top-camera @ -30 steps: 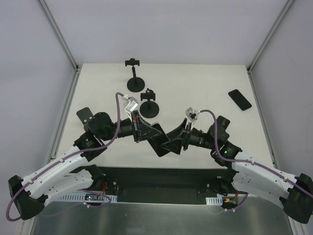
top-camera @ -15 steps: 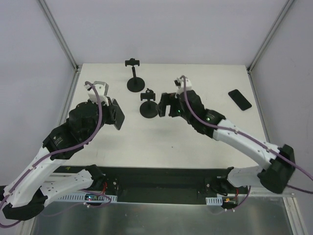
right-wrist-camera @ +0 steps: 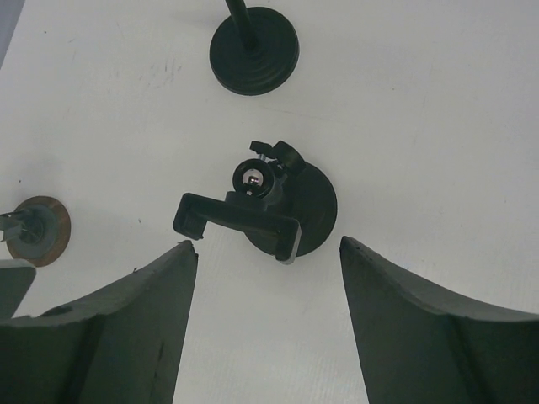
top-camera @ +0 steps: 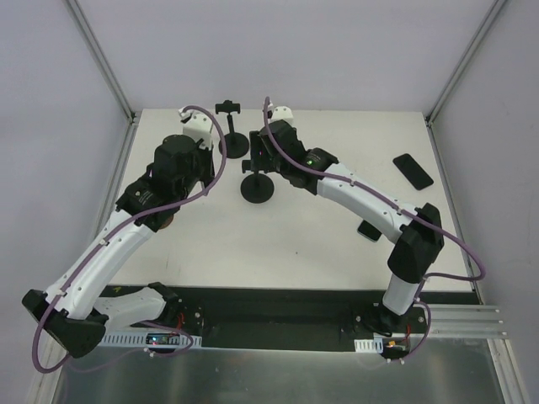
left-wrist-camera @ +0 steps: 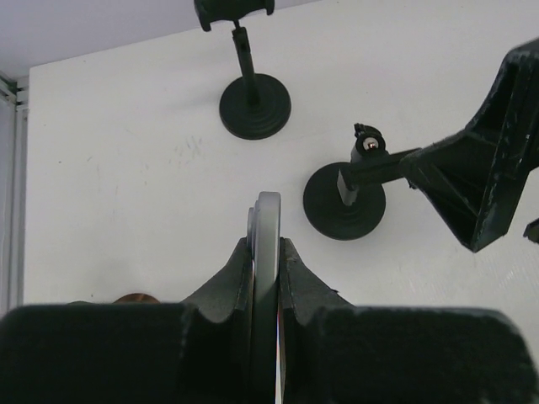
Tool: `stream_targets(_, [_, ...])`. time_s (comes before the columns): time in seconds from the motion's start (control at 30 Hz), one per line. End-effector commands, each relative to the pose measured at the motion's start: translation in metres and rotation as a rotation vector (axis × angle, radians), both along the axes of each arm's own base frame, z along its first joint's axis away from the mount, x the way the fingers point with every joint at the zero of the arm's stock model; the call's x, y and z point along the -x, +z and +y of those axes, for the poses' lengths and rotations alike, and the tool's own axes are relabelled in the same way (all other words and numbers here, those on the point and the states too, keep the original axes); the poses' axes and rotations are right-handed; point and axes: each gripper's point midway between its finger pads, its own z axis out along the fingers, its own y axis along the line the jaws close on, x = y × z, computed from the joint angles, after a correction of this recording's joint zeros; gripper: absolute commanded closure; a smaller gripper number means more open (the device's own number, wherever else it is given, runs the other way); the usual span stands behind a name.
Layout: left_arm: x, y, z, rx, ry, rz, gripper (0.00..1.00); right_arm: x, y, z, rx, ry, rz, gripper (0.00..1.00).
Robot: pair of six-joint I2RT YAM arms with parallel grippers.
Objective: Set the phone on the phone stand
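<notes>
Left wrist: left gripper [left-wrist-camera: 266, 249] clamped the edge-on phone [left-wrist-camera: 268, 210], mid-carry by my reading; right gripper [right-wrist-camera: 268, 247] hung wide open, empty, above phone stand [right-wrist-camera: 249, 215]; next needed cradle alignment.

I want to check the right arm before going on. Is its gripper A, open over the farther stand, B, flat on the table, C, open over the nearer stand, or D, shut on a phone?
C: the right gripper is open, with the nearer stand showing below between its spread fingers.

White table [top-camera: 278, 244], brown round disc [right-wrist-camera: 34, 229]
</notes>
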Motion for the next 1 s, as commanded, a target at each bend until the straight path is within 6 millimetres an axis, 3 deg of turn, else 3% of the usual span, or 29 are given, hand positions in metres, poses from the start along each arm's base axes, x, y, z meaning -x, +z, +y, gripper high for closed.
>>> stream_targets(0.0, [-0.002,0.022,0.0,0.09,-0.061,-0.157,1.0,0.005,0.001,-0.003,0.029,0.054,-0.035,0.32])
stream_targets(0.07, [-0.001,0.009,0.015,0.163,-0.032,-0.139,1.0,0.006,-0.006,-0.001,0.031,0.073,-0.039,0.35])
stream_targets(0.17, [-0.001,0.011,0.027,0.248,-0.001,-0.139,1.0,0.005,-0.013,0.002,0.056,0.098,-0.04,0.44])
stream_targets(0.5, [-0.004,-0.004,0.009,0.28,-0.07,-0.083,1.0,-0.003,-0.027,0.01,0.094,0.112,-0.024,0.62])
stream_targets(0.97, [0.001,-0.011,-0.015,0.279,-0.222,-0.048,1.0,-0.014,-0.029,0.016,0.12,0.093,-0.04,0.76])
